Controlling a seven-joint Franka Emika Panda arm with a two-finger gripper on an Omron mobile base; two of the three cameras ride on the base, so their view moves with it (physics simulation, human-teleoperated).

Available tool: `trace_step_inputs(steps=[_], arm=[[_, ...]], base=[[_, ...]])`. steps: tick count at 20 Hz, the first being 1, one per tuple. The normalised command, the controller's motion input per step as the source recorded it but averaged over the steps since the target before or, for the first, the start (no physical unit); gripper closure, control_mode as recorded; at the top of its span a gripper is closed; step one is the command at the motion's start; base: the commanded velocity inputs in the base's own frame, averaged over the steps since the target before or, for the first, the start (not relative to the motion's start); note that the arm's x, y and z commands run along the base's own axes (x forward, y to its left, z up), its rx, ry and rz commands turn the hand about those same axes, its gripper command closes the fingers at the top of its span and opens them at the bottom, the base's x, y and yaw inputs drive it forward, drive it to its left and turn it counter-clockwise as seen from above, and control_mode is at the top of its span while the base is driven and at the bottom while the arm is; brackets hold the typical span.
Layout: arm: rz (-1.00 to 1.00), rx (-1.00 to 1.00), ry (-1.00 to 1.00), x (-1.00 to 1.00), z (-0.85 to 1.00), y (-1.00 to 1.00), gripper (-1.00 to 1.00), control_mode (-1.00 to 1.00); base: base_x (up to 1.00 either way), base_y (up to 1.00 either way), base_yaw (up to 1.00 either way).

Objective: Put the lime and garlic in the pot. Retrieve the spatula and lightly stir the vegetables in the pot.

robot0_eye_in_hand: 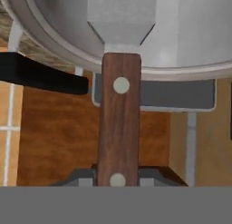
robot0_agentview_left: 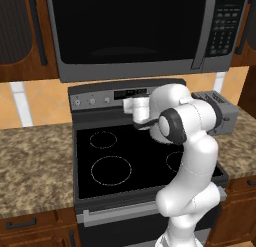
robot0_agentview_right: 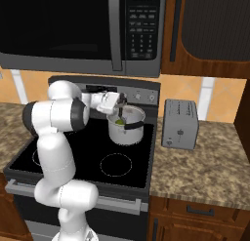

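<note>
Left base: arm (robot0_agentview_left: pixel 187 161) rises lower right, bends over the stove (robot0_agentview_left: pixel 100 161) and blocks most of the back right burner area. Wrist sits in front of the stove's control panel. Gripper partly visible, pot hidden behind the arm here, can't tell jaw state from this side. Toaster (robot0_agentview_left: pixel 225 111) pokes out behind the elbow on the right counter (robot0_agentview_left: pixel 35 166). Microwave (robot0_agentview_left: pixel 130 31) overhead.

Right base: pot (robot0_agentview_right: pixel 126 125) on the back right burner, silver, upright. Gripper (robot0_agentview_right: pixel 118 104) just above the pot's left rim, pointing sideways across it. A thin dark bit hangs from it into the pot, prob the spatula, too small to be sure. Lime (robot0_agentview_right: pixel 120 121) visible inside the pot, low on the left, green. Garlic not made out. Toaster (robot0_agentview_right: pixel 180 124) on the counter right of the stove, apart from the pot.

Hand view: spatula (robot0_eye_in_hand: pixel 119 105) runs up the middle, brown handle w/ two pale rivets, grey blade at the top, inside the pot (robot0_eye_in_hand: pixel 190 32) past its rim. Handle's lower end sits between the finger tips, jaws clamped on it. Pot's dark handle (robot0_eye_in_hand: pixel 41 73) sticks out to the left. Lime and garlic not seen past the blade.
</note>
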Motion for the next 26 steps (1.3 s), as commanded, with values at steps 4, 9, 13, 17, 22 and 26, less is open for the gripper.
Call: trace_step_inputs(steps=[4,9,13,17,22,26], arm=[[0.00,0.07,0.16,0.00,-0.67,-0.01,1.00,-1.00],[0.00,-0.02,0.10,0.02,-0.84,0.00,1.00,-1.00],[-0.04,-0.01,-0.05,0.35,-0.51,0.00,1.00,-1.00],[-0.06,-0.12,-0.11,0.55,-0.35,-0.02,1.00,-1.00],[-0.07,-0.16,-0.27,0.20,-0.19,-0.15,1.00,-1.00],[-0.02,-0.04,-0.08,-0.01,0.04,-0.15,1.00,-1.00]], base=[[0.00,0.00,0.00],[0.00,0.00,0.00],[0.00,0.00,0.00],[0.00,0.00,0.00],[0.00,0.00,0.00],[0.00,0.00,0.00]])
